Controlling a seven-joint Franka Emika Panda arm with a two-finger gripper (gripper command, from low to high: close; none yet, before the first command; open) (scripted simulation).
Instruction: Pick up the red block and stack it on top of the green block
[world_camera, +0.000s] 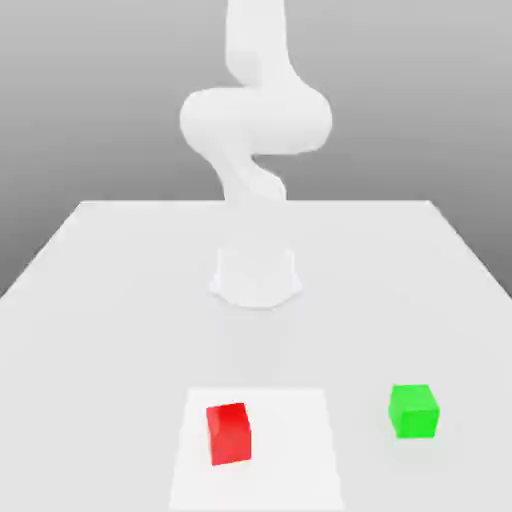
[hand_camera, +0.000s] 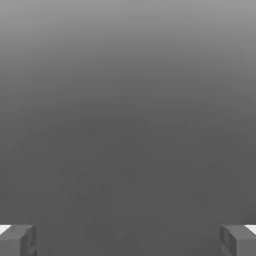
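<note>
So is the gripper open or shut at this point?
Open. In the hand view the gripper has its two grey fingertips standing far apart at opposite edges, with nothing between them.

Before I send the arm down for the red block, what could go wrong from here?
The red block sits turned relative to the table edges, so the open fingers may meet its corners, not flat faces. The green block lies loose; an off-centre placement could nudge it or topple the stack.
</note>
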